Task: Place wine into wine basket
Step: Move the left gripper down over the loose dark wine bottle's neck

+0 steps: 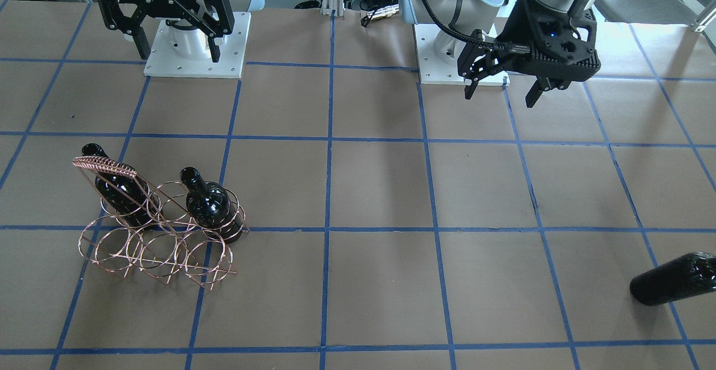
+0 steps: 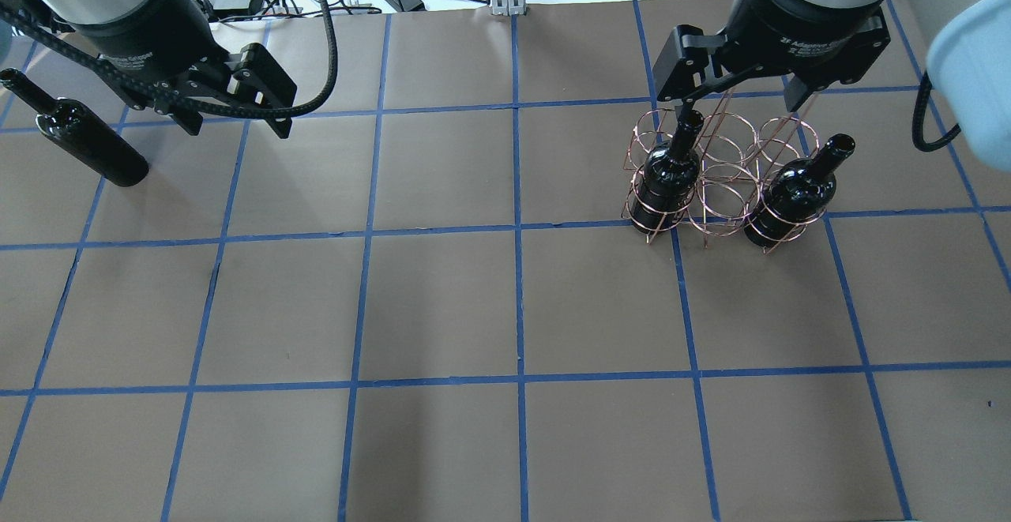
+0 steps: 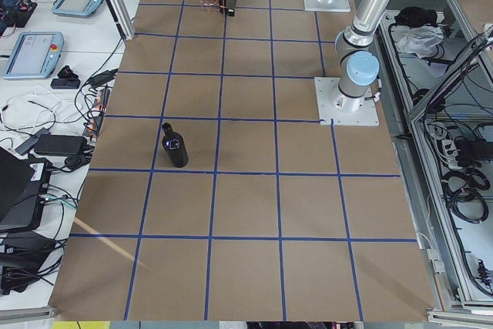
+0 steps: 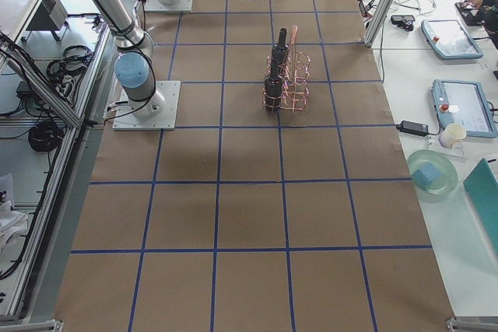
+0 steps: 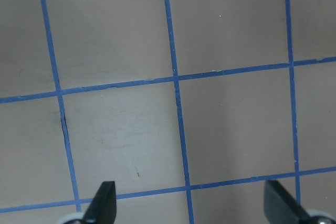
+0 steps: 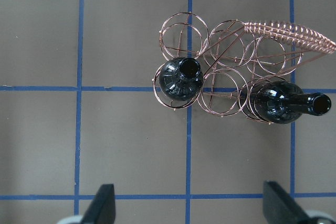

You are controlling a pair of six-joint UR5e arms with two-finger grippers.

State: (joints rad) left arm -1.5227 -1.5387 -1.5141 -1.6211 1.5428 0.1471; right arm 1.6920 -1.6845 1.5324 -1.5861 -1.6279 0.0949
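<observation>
**Left end effector (image 1: 500,98) and right end effector (image 1: 179,55) both released; wine (image 2: 79,131) stands outside the wine basket (image 2: 719,178)**

We see both end effectors hanging above the tabletop (image 2: 442,301) with their fingers spread wide and nothing between them. In the left wrist view only brown paper and the blue tape grid (image 5: 176,80) show between the left fingertips. In the right wrist view the wine basket sits ahead of the right fingertips, clear of them.

The tabletop is covered in brown paper, and the blue tape divides it into squares.

The wine basket stands on the robot's right half. It is a copper wire rack of six rings in two rows. Its coiled handle (image 6: 289,32) rises over the middle of the rack. Two black bottles already stand in the row nearer the robot, one in each end ring. The two bottles have an unfilled ring between them. All three rings of the far row hold nothing.

The wine stands upright on the bare tabletop, far over on the robot's left and well apart from the basket. In the overhead view its slim neck points upward. It stands just beside the left end effector there, and we see no contact between them.
</observation>
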